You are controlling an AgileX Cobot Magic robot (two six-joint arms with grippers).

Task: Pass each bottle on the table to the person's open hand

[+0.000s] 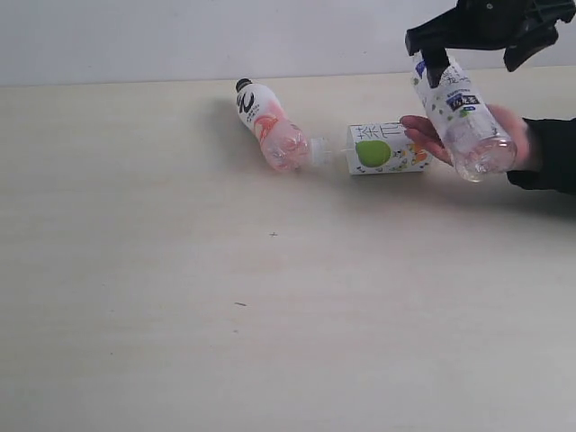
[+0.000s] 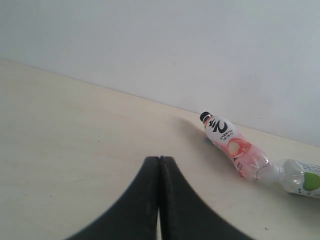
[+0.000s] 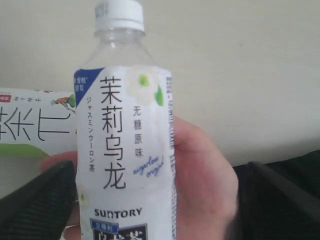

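Laboratory-style robot test bench: a plain pale beige worktop lies below the black end effector, a blank white wall stands beyond it, and drink bottles lie on the worktop.

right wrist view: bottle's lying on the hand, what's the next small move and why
Probably raise the right end effector up and clear: its jaws stand wider than the white-capped bottle, which lies across the person's open hand, so the handover looks done.
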